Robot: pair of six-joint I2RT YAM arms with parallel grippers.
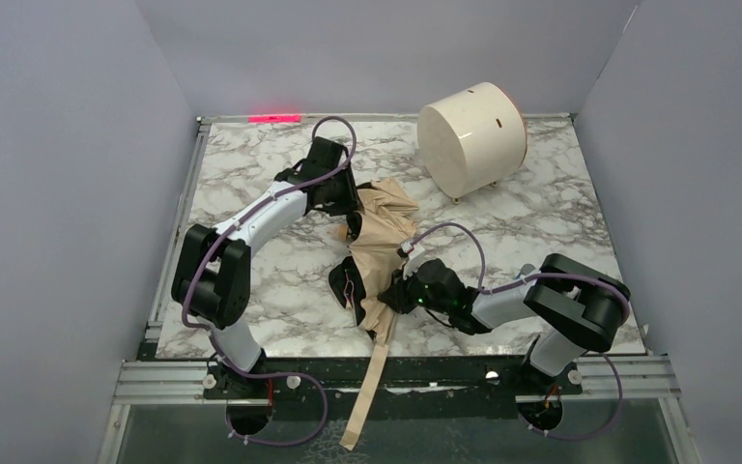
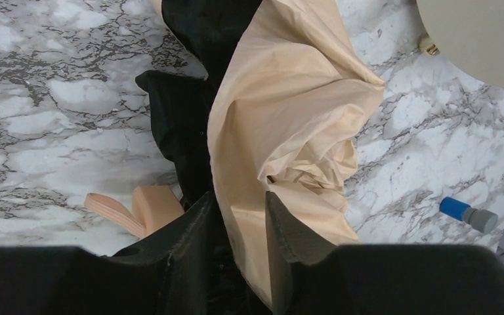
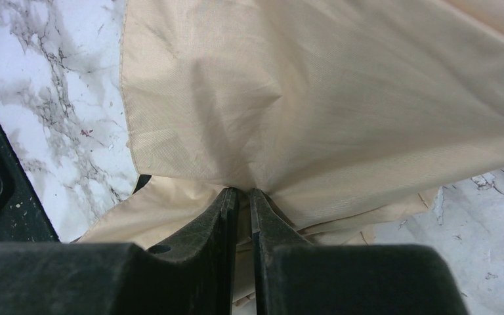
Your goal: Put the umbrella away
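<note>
Between right jaws: a fold of umbrella (image 3: 315, 98) cloth, pinched tight at the canopy's near end.
Left jaws: part-spread astride a cloth fold at the far end, black underside (image 2: 184, 125) alongside; whether they grip it cannot be told.
Umbrella position: mid-table (image 1: 251, 164), crumpled and half collapsed between the two arms; handle (image 2: 154, 207) lies on the marble beside the left jaws.
Strap (image 1: 369, 391): trails over the near table edge.
Drum (image 1: 471, 135): far right, well apart.
Step, as judged: gathering the canopy.
Technique: take a thick fold, not a single layer; pull gently against the right pinch so pleats lie flat; watch for strap snags.
</note>
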